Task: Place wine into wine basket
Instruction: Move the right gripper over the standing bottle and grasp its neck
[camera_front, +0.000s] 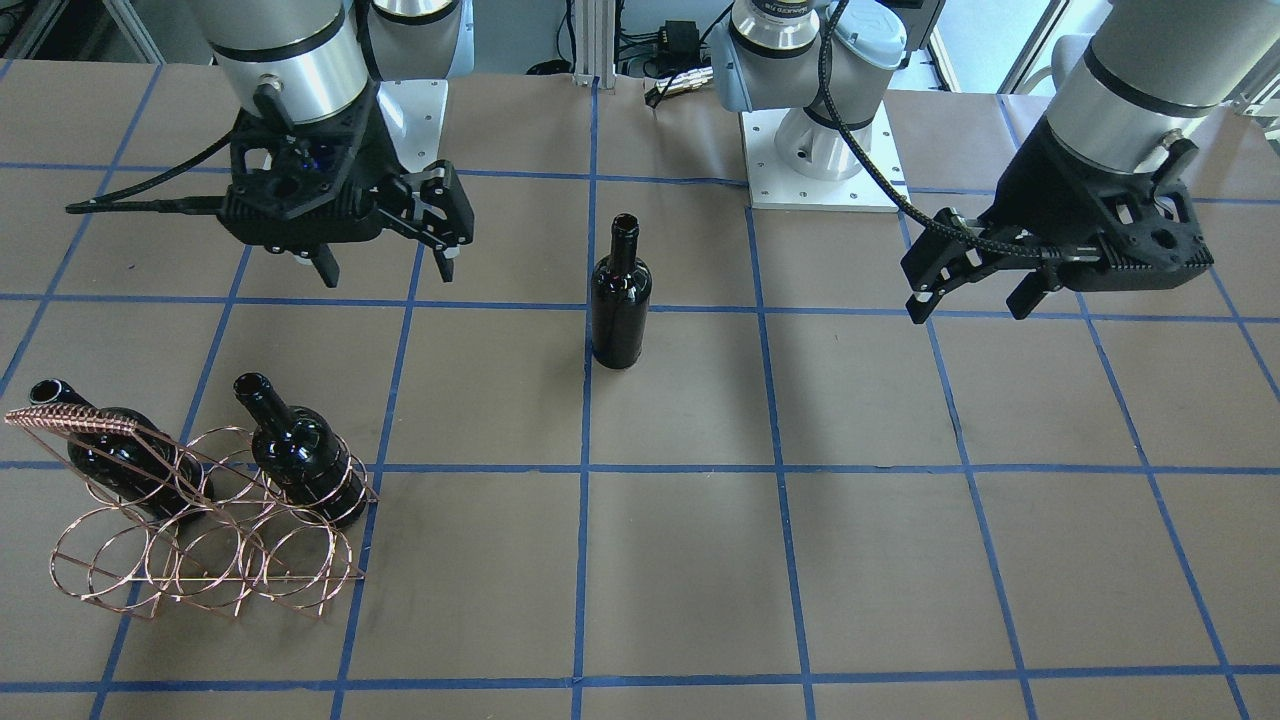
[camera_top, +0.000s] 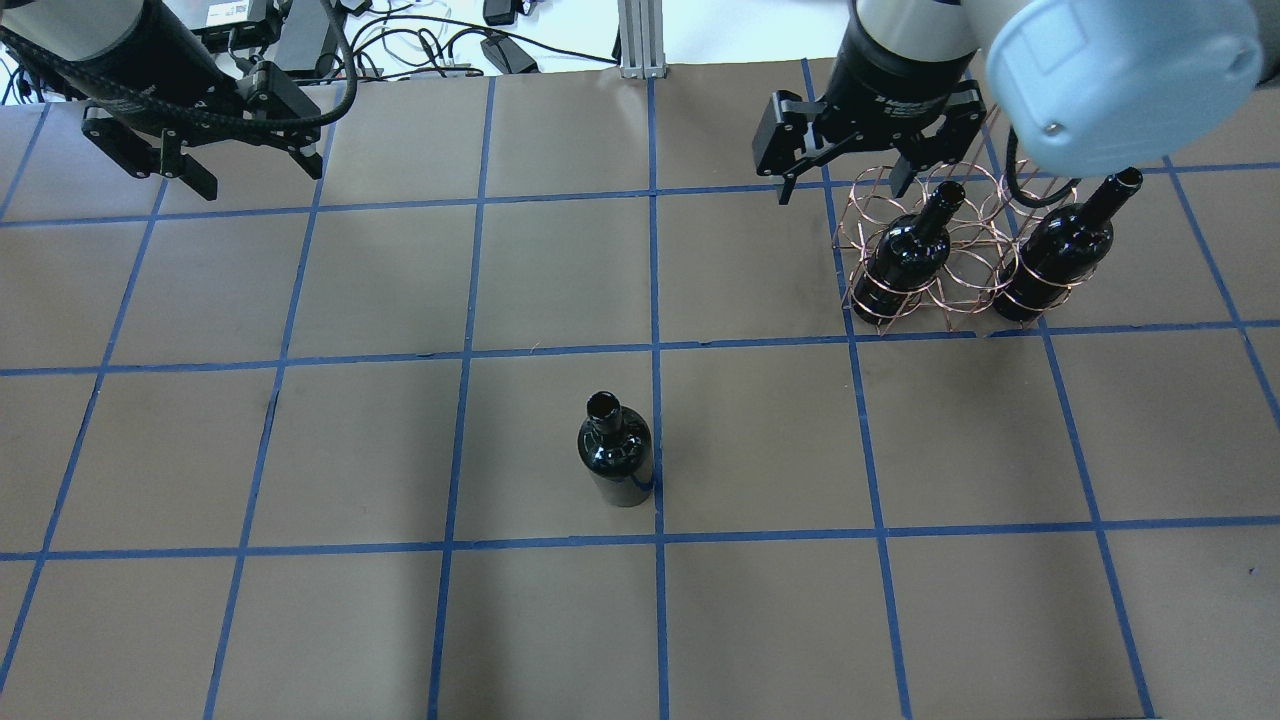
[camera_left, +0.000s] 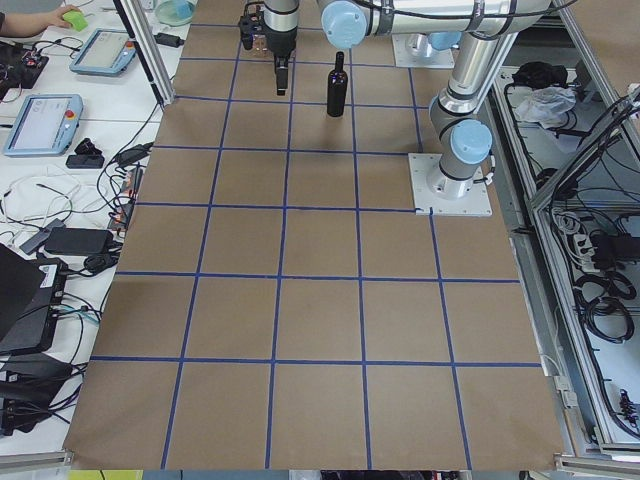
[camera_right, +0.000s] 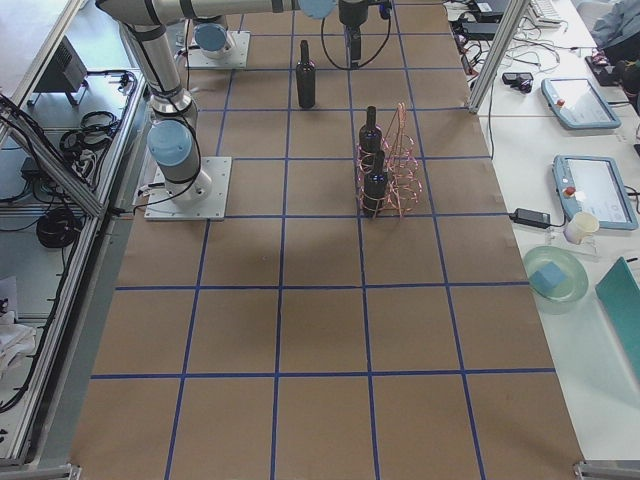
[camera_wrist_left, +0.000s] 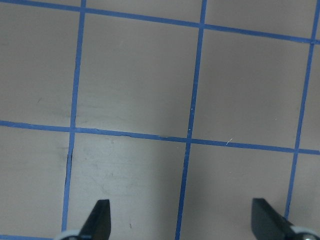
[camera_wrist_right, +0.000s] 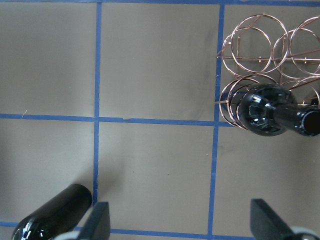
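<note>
The loose wine bottle (camera_front: 620, 300), glossy black and unlabelled, stands upright at the table's middle; it also shows in the overhead view (camera_top: 615, 455) and at the bottom left of the right wrist view (camera_wrist_right: 55, 215). The copper wire wine basket (camera_front: 200, 545) stands at my right side (camera_top: 950, 290) and holds two look-alike bottles (camera_top: 905, 255) (camera_top: 1060, 250). My right gripper (camera_front: 387, 270) is open and empty, raised between the basket and the standing bottle (camera_top: 845, 190). My left gripper (camera_front: 968, 308) is open and empty, far off at the left (camera_top: 258, 178).
The table is brown paper with a grid of blue tape lines (camera_top: 655, 350). The arm bases (camera_front: 820, 150) stand at the robot's edge. The left wrist view shows only bare paper between the fingertips (camera_wrist_left: 100, 215). Cables and tablets lie off the table's ends.
</note>
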